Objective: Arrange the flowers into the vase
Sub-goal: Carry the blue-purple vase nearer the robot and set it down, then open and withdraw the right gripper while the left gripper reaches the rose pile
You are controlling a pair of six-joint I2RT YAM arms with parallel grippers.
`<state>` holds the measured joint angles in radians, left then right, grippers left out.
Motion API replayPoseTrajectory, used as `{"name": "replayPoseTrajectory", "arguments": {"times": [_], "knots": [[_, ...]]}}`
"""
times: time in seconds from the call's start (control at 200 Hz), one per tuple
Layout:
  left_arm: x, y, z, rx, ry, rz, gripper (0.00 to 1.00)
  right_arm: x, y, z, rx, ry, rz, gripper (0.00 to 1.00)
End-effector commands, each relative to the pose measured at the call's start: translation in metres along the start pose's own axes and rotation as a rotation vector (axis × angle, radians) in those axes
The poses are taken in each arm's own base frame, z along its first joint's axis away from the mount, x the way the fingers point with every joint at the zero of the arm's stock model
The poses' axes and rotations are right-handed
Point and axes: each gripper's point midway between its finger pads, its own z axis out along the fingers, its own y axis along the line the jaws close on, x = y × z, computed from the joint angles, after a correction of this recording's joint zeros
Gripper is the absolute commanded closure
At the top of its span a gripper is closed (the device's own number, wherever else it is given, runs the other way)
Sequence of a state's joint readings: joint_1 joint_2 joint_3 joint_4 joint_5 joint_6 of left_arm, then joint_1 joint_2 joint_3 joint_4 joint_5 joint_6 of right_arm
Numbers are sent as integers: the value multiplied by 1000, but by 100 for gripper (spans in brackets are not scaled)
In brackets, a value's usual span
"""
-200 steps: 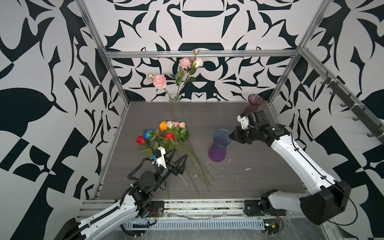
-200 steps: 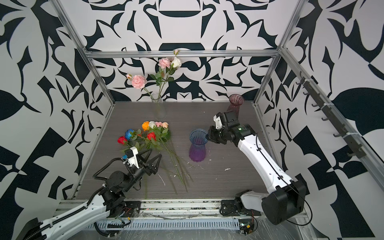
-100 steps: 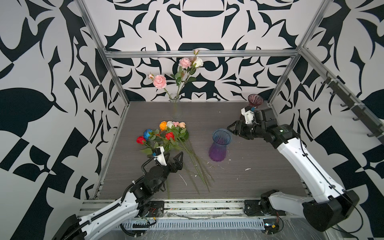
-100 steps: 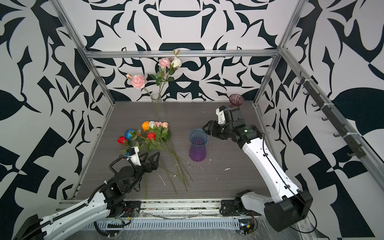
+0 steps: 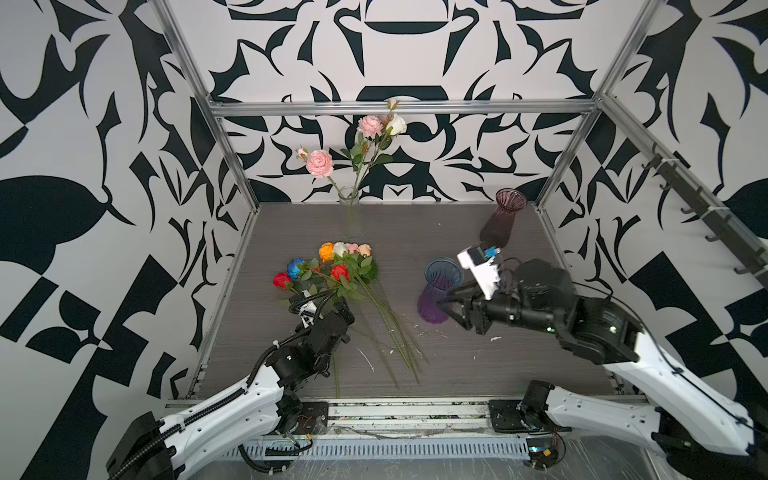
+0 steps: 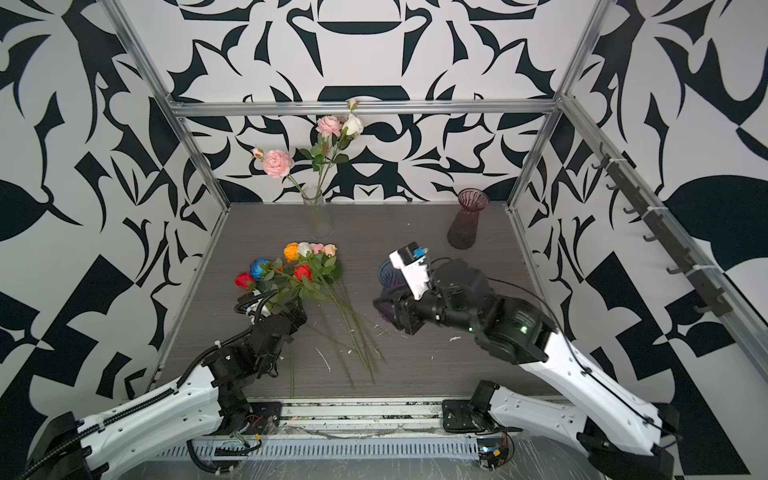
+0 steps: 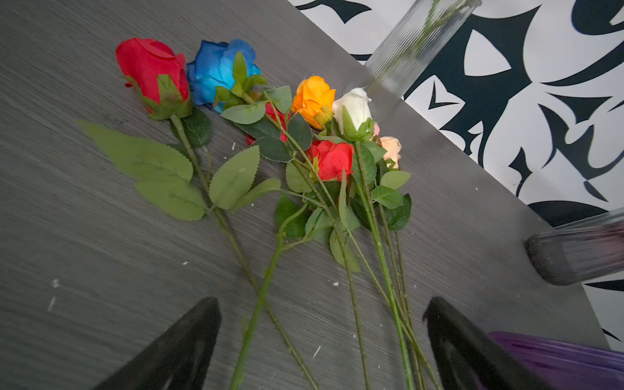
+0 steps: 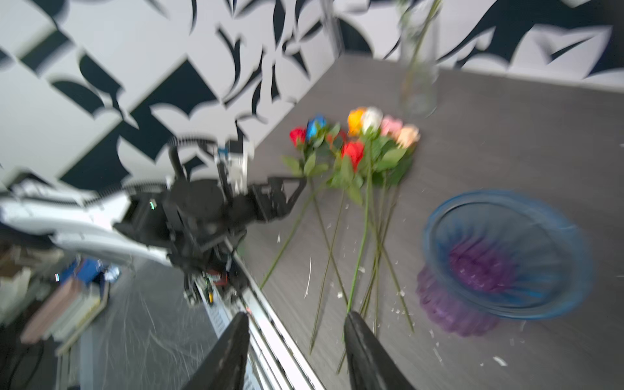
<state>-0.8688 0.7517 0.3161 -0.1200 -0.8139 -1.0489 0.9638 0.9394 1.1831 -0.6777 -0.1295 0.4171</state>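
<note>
The flowers (image 5: 337, 269) (image 6: 300, 270) lie in a loose bunch on the grey table, heads toward the back: red, blue, orange, white, pink and peach roses (image 7: 332, 158) (image 8: 354, 148). My left gripper (image 5: 332, 303) (image 6: 286, 306) (image 7: 320, 304) is wide open over their green stems, which run between its spread fingers. A vase with a blue rim and purple base (image 5: 441, 272) (image 6: 388, 274) (image 8: 506, 253) stands upright mid-table. My right gripper (image 5: 449, 305) (image 6: 384, 306) (image 8: 297, 315) hovers open and empty beside it; the vase is not between its fingers.
A tall clear glass vase (image 5: 351, 216) (image 6: 318, 216) at the back centre holds pink blooms and a white one. A maroon vase (image 5: 500, 220) (image 6: 467, 220) stands at the back right. Metal frame posts and patterned walls close in three sides. White crumbs dot the table.
My right gripper opened off the blue rim of the vase and drew back toward the front. My left gripper advanced over the stems toward the flower heads.
</note>
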Motion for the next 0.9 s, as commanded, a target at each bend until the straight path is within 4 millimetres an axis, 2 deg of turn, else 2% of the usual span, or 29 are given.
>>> {"name": "replayPoseTrajectory", "arguments": {"times": [0.0,0.03,0.105,0.245,0.34,0.415,0.525,0.6,0.66,0.895], "knots": [[-3,-19,-1,83,4,30,1,20,-8,33,13,1,43,52],[-2,-26,-2,123,11,45,3,28,-8,40,0,6,65,53],[-1,-31,-5,162,23,62,8,50,-11,61,-17,31,107,65],[5,-32,-5,198,71,55,13,99,-15,97,6,99,110,66],[14,-35,2,255,166,13,6,124,-14,112,28,156,90,65],[21,-41,8,340,252,-40,4,128,-14,117,37,170,82,65],[23,-44,16,456,320,-127,10,133,-19,120,59,177,84,65],[25,-37,24,444,358,-168,8,135,-22,121,69,176,90,65],[30,-37,30,432,401,-176,0,135,-25,120,81,171,96,65],[50,-57,49,475,572,-168,1,134,-31,114,97,136,118,65]]}}
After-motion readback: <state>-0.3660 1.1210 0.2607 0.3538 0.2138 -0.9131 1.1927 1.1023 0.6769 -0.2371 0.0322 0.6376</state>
